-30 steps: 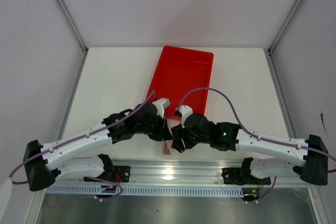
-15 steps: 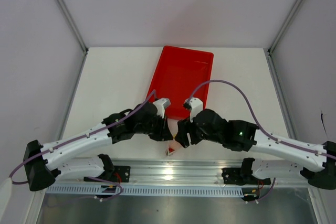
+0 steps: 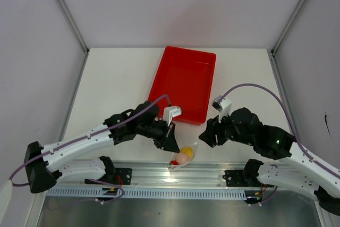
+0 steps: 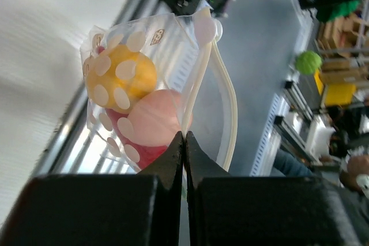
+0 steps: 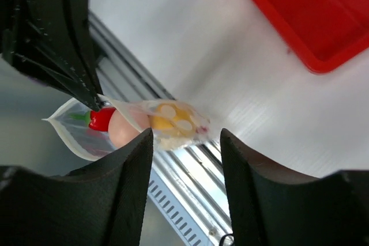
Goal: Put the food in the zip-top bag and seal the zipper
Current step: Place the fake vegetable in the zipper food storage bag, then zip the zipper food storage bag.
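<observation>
On the left, the left gripper (image 4: pixel 184 136) has its jaws pressed fully together on the edge of the small transparent crinkly plastic zip-top bag with white dots (image 4: pixel 164 36). It holds the bag at the near edge of the white bench (image 3: pixel 117 89), partly over the metal rail (image 3: pixel 212 169). All 3 pieces of food sit inside: the yellow roundish toy fruit (image 4: pixel 121 76), the pale pink egg-sized ball (image 4: pixel 158 119) and the slim red chili pepper (image 5: pixel 102 118). We judge the loading done and the sealing not finished, because the thin pale press-seal zipper strip (image 4: pixel 199 73) splits into 2 lines that bow apart beside the pinch. Behind the bag lies the large red rectangular plastic tray (image 3: pixel 183 78), with nothing visible in it. On the right, the right gripper (image 5: pixel 185 136) hangs near the bag without touching it, its jaws about half open and holding nothing. The grip is only a thin nip on slick film, so we fear the loaded bag could slide out and drop off the bench edge. If the bag tilts mouth-down, the ball could roll out through the gap. If the right jaws close on the bulging food instead of the strip, the seal will not press shut.
</observation>
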{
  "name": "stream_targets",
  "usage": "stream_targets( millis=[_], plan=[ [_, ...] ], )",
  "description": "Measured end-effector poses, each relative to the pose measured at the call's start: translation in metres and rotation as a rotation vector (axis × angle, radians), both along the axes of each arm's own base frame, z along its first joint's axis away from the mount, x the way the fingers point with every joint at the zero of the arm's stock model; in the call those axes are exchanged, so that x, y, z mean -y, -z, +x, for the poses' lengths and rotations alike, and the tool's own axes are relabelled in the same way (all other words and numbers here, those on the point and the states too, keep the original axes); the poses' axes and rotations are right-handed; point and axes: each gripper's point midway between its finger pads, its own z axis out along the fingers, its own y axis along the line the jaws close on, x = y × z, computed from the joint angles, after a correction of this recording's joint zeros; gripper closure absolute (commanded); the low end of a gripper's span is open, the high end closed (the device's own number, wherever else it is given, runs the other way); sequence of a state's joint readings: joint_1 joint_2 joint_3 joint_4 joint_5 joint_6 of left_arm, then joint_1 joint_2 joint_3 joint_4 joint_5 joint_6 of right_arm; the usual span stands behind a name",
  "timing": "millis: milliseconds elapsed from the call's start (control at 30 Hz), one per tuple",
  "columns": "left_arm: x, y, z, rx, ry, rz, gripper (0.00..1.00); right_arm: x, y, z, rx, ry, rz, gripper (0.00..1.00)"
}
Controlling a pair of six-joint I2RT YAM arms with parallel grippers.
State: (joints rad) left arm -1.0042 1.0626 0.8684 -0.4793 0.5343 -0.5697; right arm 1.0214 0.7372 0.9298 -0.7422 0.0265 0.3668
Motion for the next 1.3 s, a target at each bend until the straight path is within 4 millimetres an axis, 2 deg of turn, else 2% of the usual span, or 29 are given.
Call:
stream_targets(
  millis=[100,267,367,467,567,600,700,1000,1300],
  plan=[
    [0.001,-0.01,-0.013,-0.027,0.077,-0.039,0.99,-0.005,-0.003,-0.012,-0.024,-0.081,0.031,0.51],
    [0.003,-0.037,-0.03,-0.051,0.19,-0.13,0.99,-0.018,-0.002,-0.028,-0.07,-0.203,0.05,0.52],
    [0.002,-0.055,-0.039,-0.056,0.243,-0.192,0.99,-0.021,-0.015,-0.039,-0.063,-0.267,0.109,0.52],
    [-0.001,-0.071,-0.047,-0.059,0.282,-0.246,0.99,-0.02,-0.035,-0.05,-0.026,-0.316,0.187,0.51],
    [-0.004,-0.084,-0.053,-0.071,0.316,-0.29,0.99,-0.015,-0.052,-0.06,0.01,-0.354,0.253,0.46],
    [-0.005,-0.088,-0.055,-0.08,0.324,-0.302,0.99,-0.013,-0.057,-0.063,0.019,-0.365,0.27,0.42],
    [-0.007,-0.098,-0.059,-0.11,0.354,-0.336,0.99,-0.01,-0.066,-0.069,0.038,-0.386,0.3,0.4],
    [-0.012,-0.13,-0.071,-0.163,0.448,-0.442,0.99,0.0,-0.086,-0.083,0.085,-0.432,0.364,0.52],
    [-0.015,-0.162,-0.079,-0.162,0.529,-0.548,0.99,-0.002,-0.101,-0.099,0.095,-0.531,0.423,0.52]
  ],
)
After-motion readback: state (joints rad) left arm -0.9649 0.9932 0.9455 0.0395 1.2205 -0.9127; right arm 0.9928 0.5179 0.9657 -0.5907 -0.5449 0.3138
